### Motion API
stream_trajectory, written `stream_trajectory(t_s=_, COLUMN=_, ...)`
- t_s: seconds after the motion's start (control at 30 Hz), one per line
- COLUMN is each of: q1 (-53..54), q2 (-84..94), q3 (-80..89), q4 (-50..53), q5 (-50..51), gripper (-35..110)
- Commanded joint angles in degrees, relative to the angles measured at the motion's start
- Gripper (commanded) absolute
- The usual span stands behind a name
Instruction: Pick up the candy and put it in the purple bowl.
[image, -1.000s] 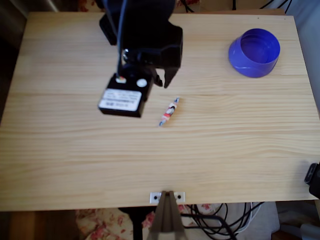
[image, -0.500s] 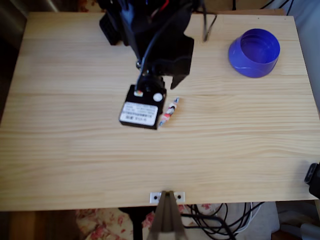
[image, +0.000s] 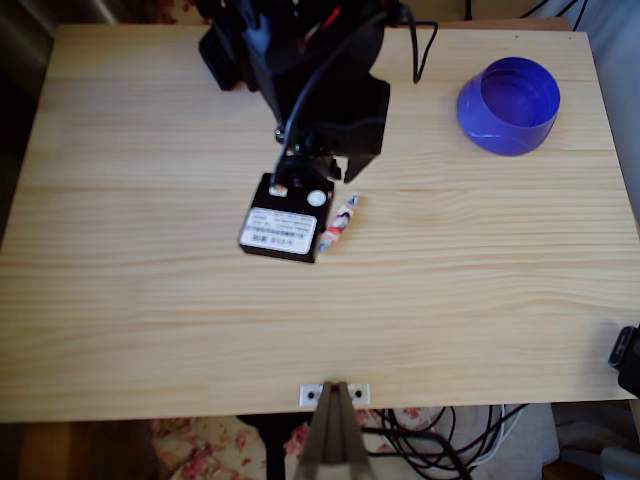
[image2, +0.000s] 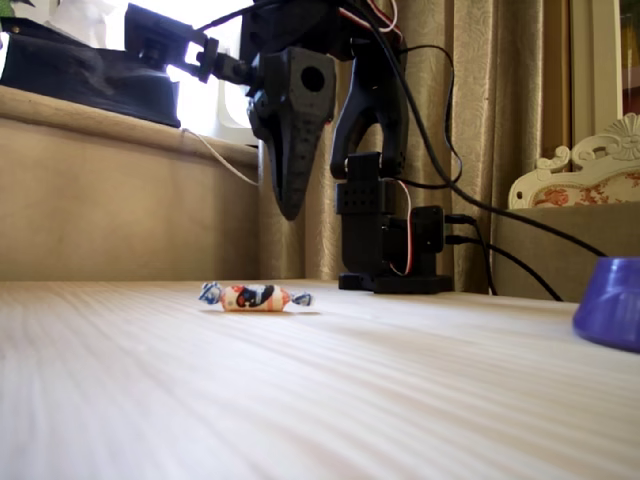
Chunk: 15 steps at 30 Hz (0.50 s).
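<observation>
While the candy (image: 338, 222) is lying mid-tabletop (image: 150, 320), the gripper (image2: 290, 205) is hovering above it, jaw state unclear, approach step; next calling for descent, then carrying to the purple bowl (image: 508, 104) by the far right corner.

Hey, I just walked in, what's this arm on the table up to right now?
A black robot arm is poised over a small wrapped candy that lies loose near the middle of the wooden table. In the fixed view its pincer hangs above the candy, not touching it; whether it is open is hard to tell. The purple bowl sits apart at the table's far right corner in the overhead view. Nothing has been picked up yet.
</observation>
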Motion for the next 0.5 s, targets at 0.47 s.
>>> stream_trajectory(t_s=0.47, q1=-0.6, q2=-2.8, q3=-9.2, q4=3.3, q5=6.6, gripper=11)
